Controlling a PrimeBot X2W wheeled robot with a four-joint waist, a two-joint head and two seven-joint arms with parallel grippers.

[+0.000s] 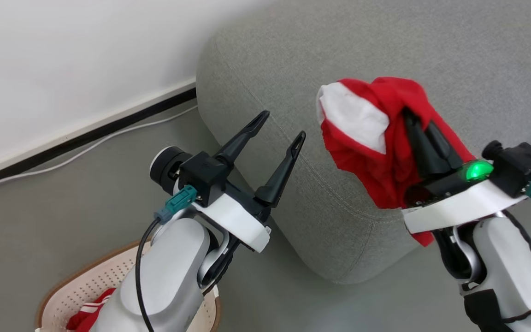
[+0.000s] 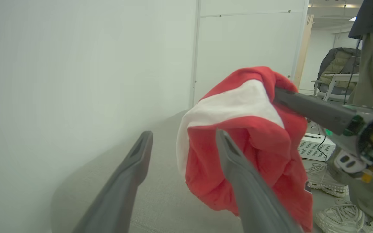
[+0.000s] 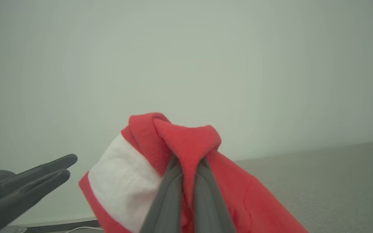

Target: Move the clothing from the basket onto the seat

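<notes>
My right gripper [image 1: 413, 115] is shut on a bright red garment [image 1: 376, 138] with a white panel, holding it bunched in the air over the grey seat [image 1: 431, 50]. In the right wrist view the red garment [image 3: 186, 145] drapes over the closed fingers [image 3: 170, 184]. My left gripper [image 1: 281, 127] stands open and empty, left of the garment, over the seat's rounded corner. The left wrist view shows the garment [image 2: 244, 139] just beyond its right finger [image 2: 238, 168]. The cream basket [image 1: 85, 286] sits at the lower left with more red clothing [image 1: 85, 313] inside, partly hidden by my left forearm.
A white wall with a black skirting strip and a white cable [image 1: 85, 147] runs along the grey floor at the left. In the left wrist view a person's trouser leg and white sneakers [image 2: 338, 216] stand at the right, beside a white box and a chair farther back.
</notes>
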